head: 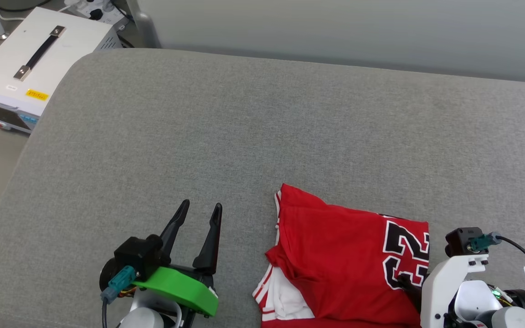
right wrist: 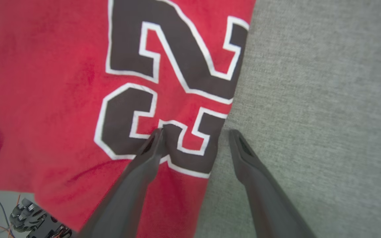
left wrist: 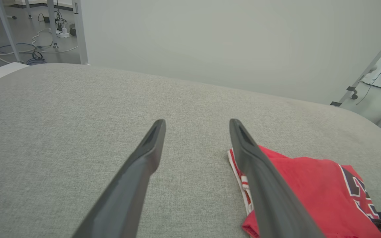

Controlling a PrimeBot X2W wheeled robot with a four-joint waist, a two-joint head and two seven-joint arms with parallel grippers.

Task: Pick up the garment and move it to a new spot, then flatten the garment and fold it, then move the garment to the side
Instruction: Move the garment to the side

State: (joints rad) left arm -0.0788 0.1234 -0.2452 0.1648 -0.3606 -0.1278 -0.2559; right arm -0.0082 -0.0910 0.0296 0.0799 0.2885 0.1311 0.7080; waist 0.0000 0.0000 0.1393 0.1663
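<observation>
Right wrist view: the right gripper (right wrist: 196, 132) has its fingers parted to a middling gap, holding nothing. Is that so?

Yes. They straddle the side edge of the garment (right wrist: 61, 82). One finger looks to rest on the black "23", and the other stands on the bare grey cushion (right wrist: 309, 99), just past the cloth.

And where on the cushion does the garment lie?

Folded, at the cushion's near edge, right of its middle. A white sleeve pokes out on the side toward the cushion's middle. The left gripper (head: 201, 205) hovers by the same near edge, left of the middle. Its fingers are apart and empty, near the cloth but not touching it.

What worries you?

If the right fingers close here, I'd judge they pinch only the top layer, so a sideways pull would peel the fold open. The outer finger could also drag on the cushion's weave. And so close to that edge, the garment may slide off the cushion if tugged the wrong way.
</observation>
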